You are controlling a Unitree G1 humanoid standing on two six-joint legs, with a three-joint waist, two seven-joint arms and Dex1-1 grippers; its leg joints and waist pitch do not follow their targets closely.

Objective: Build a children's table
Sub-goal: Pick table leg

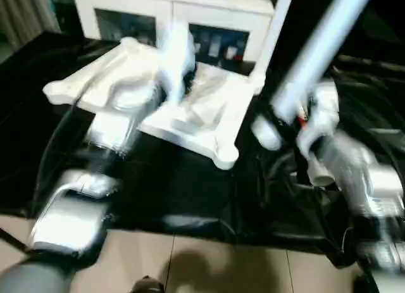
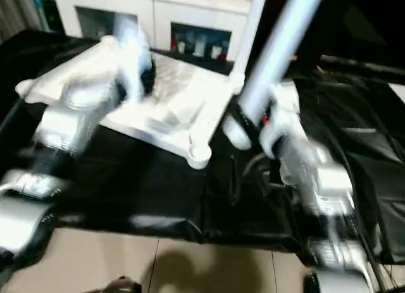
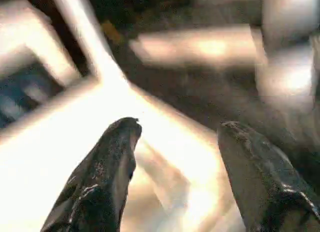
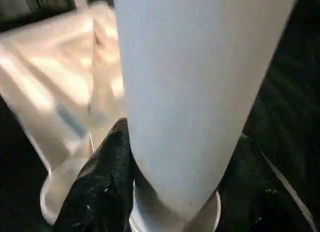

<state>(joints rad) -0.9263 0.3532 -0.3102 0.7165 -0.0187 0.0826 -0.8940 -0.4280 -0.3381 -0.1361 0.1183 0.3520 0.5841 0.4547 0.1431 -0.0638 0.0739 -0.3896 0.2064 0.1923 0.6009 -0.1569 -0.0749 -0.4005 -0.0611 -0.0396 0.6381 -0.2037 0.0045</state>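
Tabletop (image 1: 209,109): white ribbed plastic, rounded corner sockets, upside down on black cloth (image 1: 177,192), 12 o'clock.
Right gripper (image 4: 172,192): clamps smooth white tube leg (image 2: 278,46), 2 o'clock.
Left gripper (image 3: 175,157): fingers spread wide over tabletop, empty.

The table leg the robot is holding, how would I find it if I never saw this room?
Look at the black-draped work table with the white tabletop lying upside down on it. To its right, the right tool grips a long white leg near its lower end. Unlike the leg already standing in the far corner, this one slants in the air, joined to nothing.
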